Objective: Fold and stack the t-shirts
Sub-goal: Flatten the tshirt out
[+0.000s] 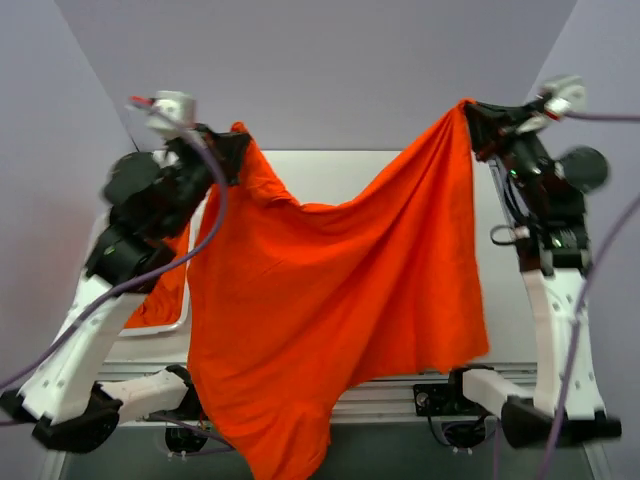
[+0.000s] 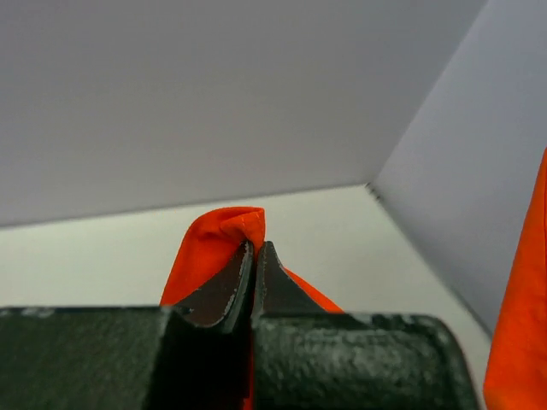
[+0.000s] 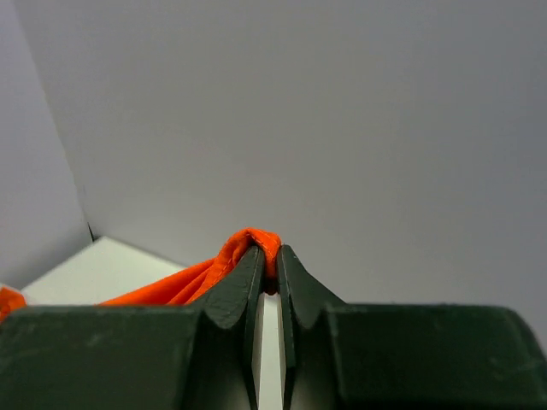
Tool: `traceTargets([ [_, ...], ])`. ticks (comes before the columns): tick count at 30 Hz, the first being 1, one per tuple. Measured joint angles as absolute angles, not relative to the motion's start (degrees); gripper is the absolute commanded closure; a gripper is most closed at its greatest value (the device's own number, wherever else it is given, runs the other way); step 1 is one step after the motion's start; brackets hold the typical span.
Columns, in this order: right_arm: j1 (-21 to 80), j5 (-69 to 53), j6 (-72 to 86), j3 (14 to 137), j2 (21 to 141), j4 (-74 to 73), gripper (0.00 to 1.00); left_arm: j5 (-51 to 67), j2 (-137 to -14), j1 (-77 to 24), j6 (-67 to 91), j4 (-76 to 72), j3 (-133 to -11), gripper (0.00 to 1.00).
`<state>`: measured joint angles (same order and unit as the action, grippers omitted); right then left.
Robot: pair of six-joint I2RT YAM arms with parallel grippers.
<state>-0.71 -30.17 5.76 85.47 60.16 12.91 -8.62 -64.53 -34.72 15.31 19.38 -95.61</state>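
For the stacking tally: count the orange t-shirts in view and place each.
2. One t-shirt hangs between the left gripper and right gripper. A second t-shirt lies in the white basket behind the left arm; others may hide beneath.

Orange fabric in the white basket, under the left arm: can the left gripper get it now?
Probably not yet: left gripper is shut on the hanging t-shirt, shared with the right gripper. Otherwise the orange fabric lies far below.

Looking it all over now, there's nothing to read: no words, labels, brands or numbers on the t-shirt (image 1: 330, 300), the left tool (image 2: 256, 246), the right tool (image 3: 268, 249) or the bench (image 1: 330, 170).
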Motion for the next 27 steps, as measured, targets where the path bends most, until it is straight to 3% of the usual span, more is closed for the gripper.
traceTargets([
  [8,-0.95,-17.8,9.58,63.77,90.24,16.62,0.99,-11.94,-92.79,-26.37,18.46,9.58,-80.16,0.98],
  [9,-1.06,-16.08,10.22,63.42,94.85,16.43,0.68,-12.01,-97.45,-25.21,18.83,8.01,-80.18,0.98],
  [10,-1.15,-13.98,11.29,64.07,99.74,16.01,0.46,-12.21,-102.1,-24.21,18.9,6.09,-80.42,0.98],
  [11,-1.26,-12.05,12.25,66.32,104.62,14.83,0.04,-12.78,-107.26,-23.38,18.92,5.39,-81.54,0.98],
  [15,-1.58,-4.58,15.44,84.42,123.7,11.2,0.0,-14.04,-129.36,-20.93,18.92,7.29,-98.74,0.98],
  [18,-1.89,-0.1,16.75,92.03,128.46,9.82,0.0,-13.41,-141.53,-19.35,18.74,10.02,-114.63,0.97],
  [19,-1.91,1.06,17.04,93.3,128.66,9.13,0.0,-13.15,-143.2,-18.92,18.65,10.68,-117.78,0.86],
  [20,-1.91,2.02,17.43,94.59,128.53,8.86,0.0,-12.88,-145.05,-18.35,18.33,11.7,-122.1,0.65],
  [21,-1.91,2.74,17.67,95.31,128.03,9.04,0.0,-12.8,-146.39,-17.89,17.61,13.39,-126.56,0.4],
  [22,-1.89,3.29,17.87,95.39,127.28,9.19,0.0,-12.71,-147.96,-17.5,16.91,14.55,-131.83,0.06],
  [27,-1.89,6.07,18.22,89.6,118.28,9.19,0.0,-14.79,-152.81,-16.16,15.44,19.73,-156.07,0.06],
])
